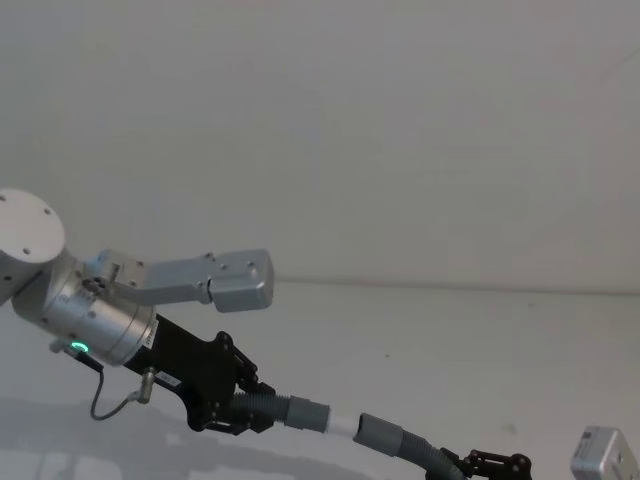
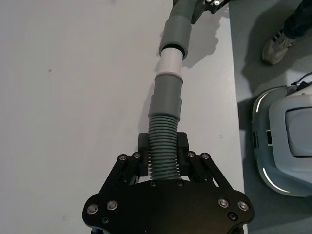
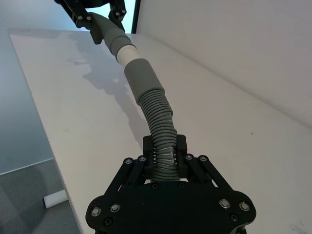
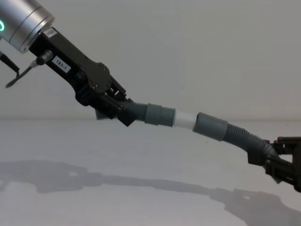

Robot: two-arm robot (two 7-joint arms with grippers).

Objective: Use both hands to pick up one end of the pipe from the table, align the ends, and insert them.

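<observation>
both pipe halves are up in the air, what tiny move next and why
Probably press the two pieces further together along their shared line. The white tip has entered the grey socket, yet a band of white shows between the sleeves. The left gripper and right gripper each clamp a ribbed part, above the table.

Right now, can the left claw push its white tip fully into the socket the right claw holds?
Probably yes: the white tip already meets the socket, roughly lined up, with nothing between them.
</observation>
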